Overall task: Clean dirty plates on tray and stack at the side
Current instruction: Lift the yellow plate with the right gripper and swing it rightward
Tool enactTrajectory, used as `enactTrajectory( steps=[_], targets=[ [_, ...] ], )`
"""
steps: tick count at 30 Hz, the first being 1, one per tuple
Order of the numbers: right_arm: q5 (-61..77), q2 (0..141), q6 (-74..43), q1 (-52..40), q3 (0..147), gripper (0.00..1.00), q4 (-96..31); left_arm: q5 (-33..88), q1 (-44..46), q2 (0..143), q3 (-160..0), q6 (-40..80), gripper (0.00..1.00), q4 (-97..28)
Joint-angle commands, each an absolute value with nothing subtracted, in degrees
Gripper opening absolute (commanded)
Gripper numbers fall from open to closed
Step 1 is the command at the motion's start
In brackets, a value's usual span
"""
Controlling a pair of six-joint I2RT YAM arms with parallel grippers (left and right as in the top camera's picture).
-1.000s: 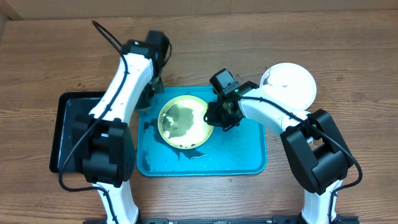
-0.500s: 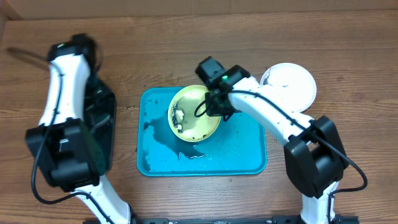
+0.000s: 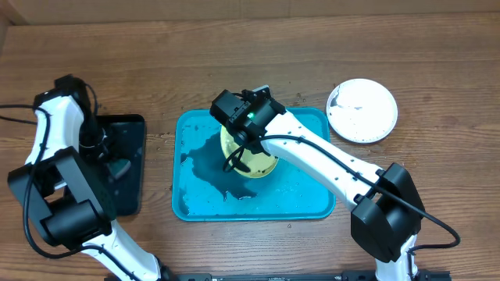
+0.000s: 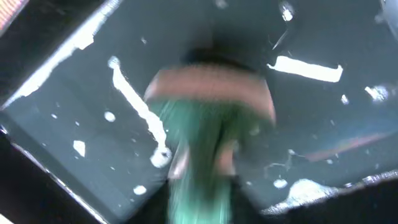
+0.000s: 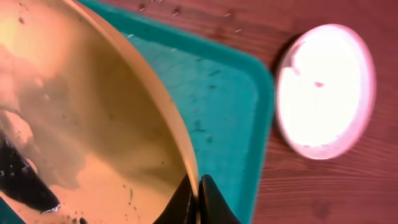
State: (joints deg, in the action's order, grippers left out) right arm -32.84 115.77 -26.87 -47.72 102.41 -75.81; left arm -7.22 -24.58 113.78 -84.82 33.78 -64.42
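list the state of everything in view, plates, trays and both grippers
yellow-green plate: tipped up on edge over the blue tray, dark smear on its face
right gripper: shut on the yellow-green plate's rim
blue tray: flat, wet, with dark puddles
white plate: lying flat, outside the blue tray
black tray: flat, wet, with white flecks
left gripper: over the black tray, partly open and opening

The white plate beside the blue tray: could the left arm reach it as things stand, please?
Probably not: the left gripper is over the black tray, with the right arm between.
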Motion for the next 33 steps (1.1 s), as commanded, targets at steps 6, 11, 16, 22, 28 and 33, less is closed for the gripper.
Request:
enactTrajectory(
  steps=[6,11,16,22,28,33],
  targets=[
    [-48.1,113.3,-27.0,-50.4,109.8,0.04,-81.9,-6.3,-26.3,112.0,-84.9,33.2,1.0,-64.2],
    [-56.0,113.3,-26.3,-52.4,112.7,0.04,-87.7,-6.1,-26.3,112.0,-84.9,33.2,1.0,-63.8],
    [-60.9,113.3,-21.6,-54.1,113.7,0.04,-90.1,-4.1,-26.3,112.0,-84.9,33.5,1.0,-63.3],
    [-66.1,113.3,-16.2,-56.3,113.7,0.04,-90.1,-3.0,-26.2,112.0,-84.9,33.4,1.0,-63.1],
    [-76.0,113.3,-14.5,-59.3,113.7,0.04,-90.1,-3.1,-26.2,112.0,-84.9,33.4,1.0,-63.1],
    [-78.4,113.3,-12.9,-61.2,113.7,0.04,-90.1,-3.1,-26.2,112.0,-84.9,33.4,1.0,-62.8]
  ],
)
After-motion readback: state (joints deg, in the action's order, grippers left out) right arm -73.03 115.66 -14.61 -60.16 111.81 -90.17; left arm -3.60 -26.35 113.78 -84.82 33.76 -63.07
